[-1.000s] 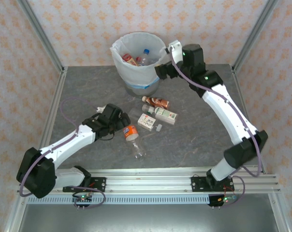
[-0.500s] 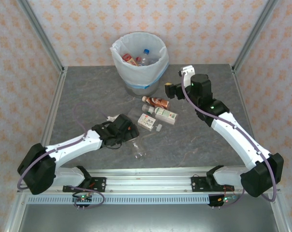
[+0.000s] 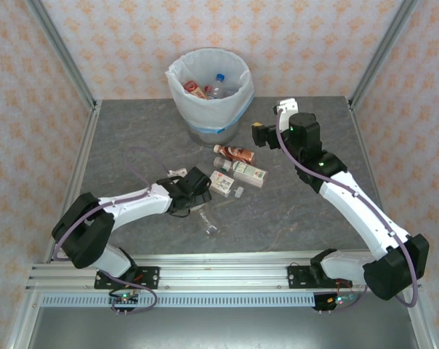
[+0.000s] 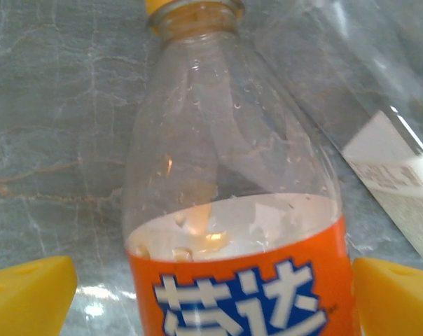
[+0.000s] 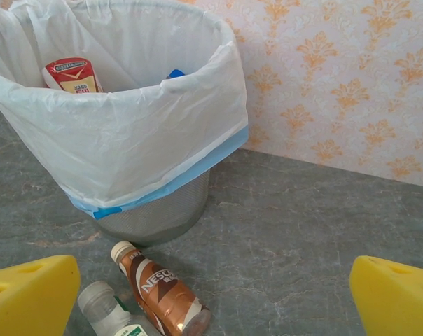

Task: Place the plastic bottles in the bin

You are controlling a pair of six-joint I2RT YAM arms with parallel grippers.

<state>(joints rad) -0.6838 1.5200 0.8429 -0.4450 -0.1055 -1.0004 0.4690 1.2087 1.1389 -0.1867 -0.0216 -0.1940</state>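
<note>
Where the left arm lies low across the table (image 3: 132, 145), the left tool (image 4: 211, 299) stands wide open astride the orange-labelled bottle (image 4: 232, 210). One yellow fingertip (image 4: 29, 294) sits on either side of the label: the left one is clearly apart from the plastic, the right one just beside it. Whether the right one touches cannot be told. The bottle lies on its side, clear above the label, with droplets inside and its yellow cap (image 4: 194, 7) pointing away from the wrist camera. From above, its clear end shows past the tool toward the near edge.

Just beyond lies a cluster of three more bottles, all on their sides on the table:
- white-labelled bottle (image 3: 221, 183), nearest the left tool
- white-green bottle (image 3: 247, 173), just behind it
- brown bottle (image 3: 234, 153), farthest of the three and close to the foot of the bin

A small pale piece (image 3: 239, 192) rests beside the cluster, too small to identify.

To the right of the cluster the right tool (image 5: 211, 297) hangs above the table — jaws fully apart, nothing between them, facing the bin (image 3: 205, 109).

The bin stands at the far middle of the table, a metal mesh basket lined with a white bag that has a blue band. Inside it are a red-labelled bottle (image 5: 75, 75) and a blue-capped bottle (image 3: 219, 76).
</note>
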